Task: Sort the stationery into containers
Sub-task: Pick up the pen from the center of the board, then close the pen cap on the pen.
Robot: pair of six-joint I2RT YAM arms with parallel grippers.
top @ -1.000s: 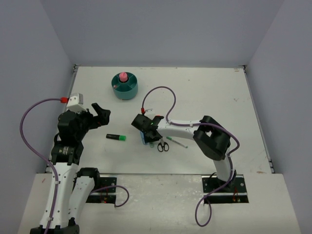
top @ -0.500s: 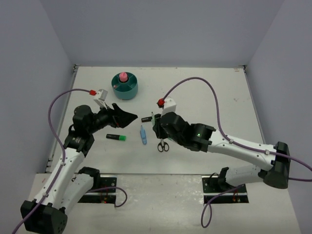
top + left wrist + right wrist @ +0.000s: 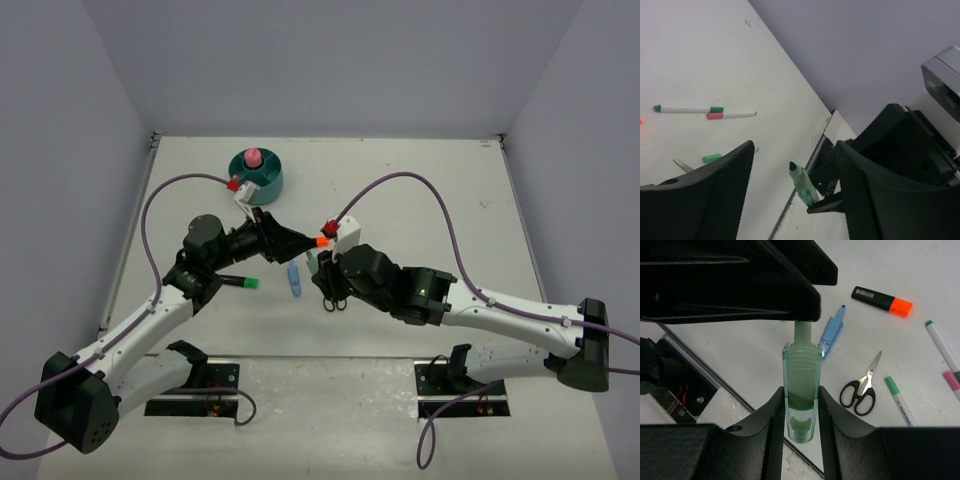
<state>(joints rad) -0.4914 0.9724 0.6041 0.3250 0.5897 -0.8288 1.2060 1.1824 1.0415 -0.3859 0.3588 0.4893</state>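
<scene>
Short of the organiser (image 3: 271,186), which shows only a pink tube (image 3: 254,158), my right gripper (image 3: 800,392) clamps a pale-green marker (image 3: 801,372) between my left gripper's (image 3: 794,150) parted jaws; scissors (image 3: 860,390), highlighters (image 3: 882,299) and pens (image 3: 687,108) lie unsorted.

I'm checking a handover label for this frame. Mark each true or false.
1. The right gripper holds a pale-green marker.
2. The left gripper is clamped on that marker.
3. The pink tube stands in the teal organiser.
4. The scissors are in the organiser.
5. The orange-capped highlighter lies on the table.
1. True: the right gripper is shut on the pale-green marker.
2. False: the left gripper is open, and its fingers stand either side of the marker with gaps showing.
3. True: the pink tube stands up out of the teal organiser.
4. False: the scissors lie on the table.
5. True: the orange-capped highlighter lies flat there.
</scene>
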